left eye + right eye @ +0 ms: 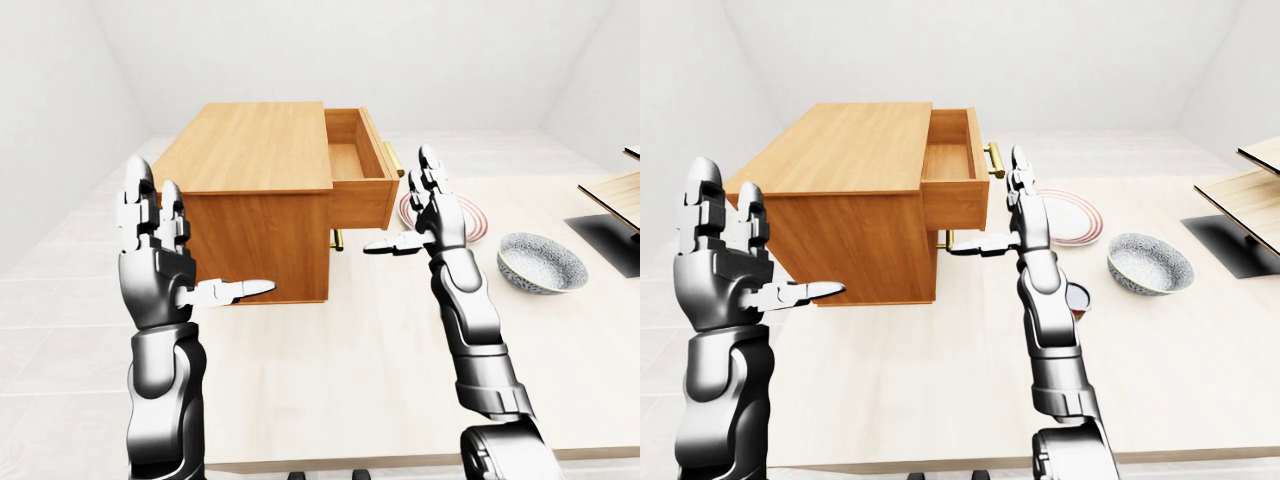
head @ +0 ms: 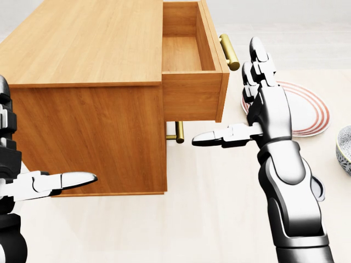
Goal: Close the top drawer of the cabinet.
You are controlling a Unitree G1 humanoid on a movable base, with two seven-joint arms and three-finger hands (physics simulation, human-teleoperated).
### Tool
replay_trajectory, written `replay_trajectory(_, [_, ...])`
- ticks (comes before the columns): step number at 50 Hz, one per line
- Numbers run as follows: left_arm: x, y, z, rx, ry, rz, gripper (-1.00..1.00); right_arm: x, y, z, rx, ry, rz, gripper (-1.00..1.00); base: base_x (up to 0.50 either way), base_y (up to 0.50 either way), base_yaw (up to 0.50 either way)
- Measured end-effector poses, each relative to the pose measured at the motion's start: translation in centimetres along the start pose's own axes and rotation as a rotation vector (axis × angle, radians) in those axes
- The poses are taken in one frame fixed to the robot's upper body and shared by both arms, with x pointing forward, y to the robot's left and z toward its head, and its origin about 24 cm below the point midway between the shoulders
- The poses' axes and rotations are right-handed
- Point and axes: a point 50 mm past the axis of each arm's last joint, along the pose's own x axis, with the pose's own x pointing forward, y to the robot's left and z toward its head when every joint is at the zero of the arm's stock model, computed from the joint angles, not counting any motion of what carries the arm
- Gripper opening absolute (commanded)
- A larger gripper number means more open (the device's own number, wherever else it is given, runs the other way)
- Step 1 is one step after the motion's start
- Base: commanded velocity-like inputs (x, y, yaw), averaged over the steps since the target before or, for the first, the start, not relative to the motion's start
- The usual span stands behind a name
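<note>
A light wooden cabinet [image 2: 82, 49] stands on the pale table. Its top drawer [image 2: 189, 98] is pulled out toward the right of the head view and is empty, with a brass handle [image 2: 229, 52] on its face. My right hand [image 2: 233, 98] is open, its fingers [image 2: 259, 68] upright just right of the drawer face below the handle, with a small gap, and the thumb pointing left under the drawer. My left hand [image 1: 190, 245] is open beside the cabinet's near left corner, holding nothing.
A second brass handle [image 2: 178, 132] shows on the lower drawer. Behind my right hand lies a red-rimmed plate [image 2: 310, 112]; a speckled bowl [image 1: 541, 262] sits further right. A small can [image 1: 1076, 299] stands by my right forearm. A wooden shelf [image 1: 615, 195] is at the far right.
</note>
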Motion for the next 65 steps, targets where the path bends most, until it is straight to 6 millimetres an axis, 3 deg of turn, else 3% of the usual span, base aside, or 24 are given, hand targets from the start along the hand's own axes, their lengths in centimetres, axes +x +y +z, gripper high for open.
replay_trajectory(31, [0.0,0.1,-0.2,0.000,0.007,0.001,1.00,0.7,2.0,-2.3,0.028,0.104,0.054,1.00,0.00,0.00,0.00])
replay_trajectory(65, [0.1,0.1,-0.4,0.000,0.018,-0.002,1.00,1.5,2.7,-2.8,0.032,0.136,0.069,1.00,0.00,0.00,0.00])
